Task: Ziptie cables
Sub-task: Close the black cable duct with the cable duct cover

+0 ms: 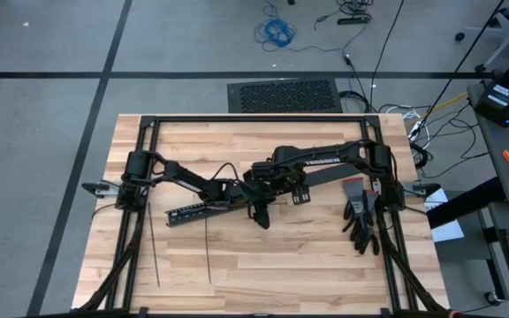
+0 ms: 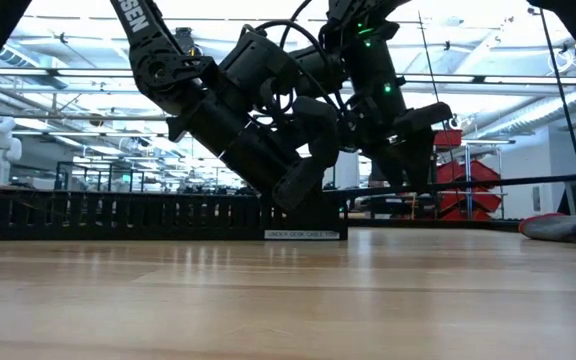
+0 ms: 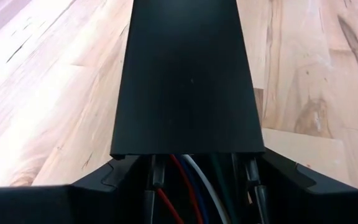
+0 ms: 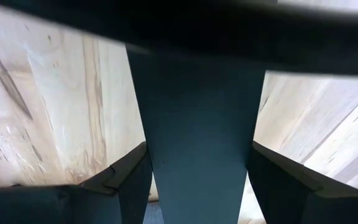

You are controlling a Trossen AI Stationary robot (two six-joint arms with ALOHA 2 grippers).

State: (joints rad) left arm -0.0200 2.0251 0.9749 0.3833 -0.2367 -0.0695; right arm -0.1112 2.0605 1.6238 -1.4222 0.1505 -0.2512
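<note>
A slip is the main risk: both hands meet on one narrow black duct [image 1: 203,208] near the worktop's [image 1: 263,256] centre, and uneven pull could twist it and spill the cables [image 3: 179,193] seen inside its end. The left hand [image 3: 185,180] is closed on that end; the right hand [image 4: 197,168] is still part open around a flat black bar [image 4: 197,106]. Two zipties [image 1: 155,247] lie untouched toward seven o'clock.
</note>
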